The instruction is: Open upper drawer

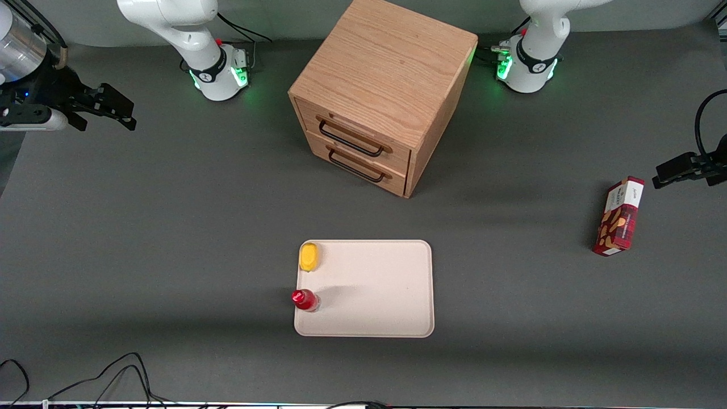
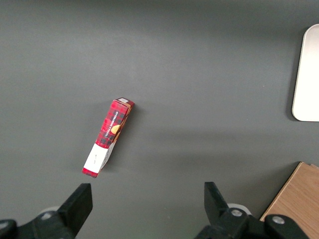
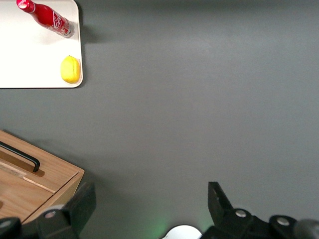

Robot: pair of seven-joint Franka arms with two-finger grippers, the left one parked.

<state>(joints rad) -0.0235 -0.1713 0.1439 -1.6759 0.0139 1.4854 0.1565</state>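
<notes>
The light oak cabinet [image 1: 392,68] stands on the grey table. Its upper drawer [image 1: 355,132] is shut flush with the front, and a long black wire handle [image 1: 350,140] runs across it. The bottom drawer [image 1: 363,165] below it is shut too. My right gripper [image 1: 133,115] hangs open and empty above the table, well off toward the working arm's end and apart from the cabinet. In the right wrist view the gripper [image 3: 149,194] has bare mat between its spread fingers. A corner of the cabinet [image 3: 55,177] with a black handle [image 3: 22,158] shows there; I cannot tell which drawer's.
A white tray [image 1: 392,295] lies nearer the front camera than the cabinet, carrying a yellow fruit [image 1: 309,257] and a red bottle [image 1: 305,299]. A red box [image 1: 619,216] lies toward the parked arm's end. Cables [image 1: 113,375] trail along the table's front edge.
</notes>
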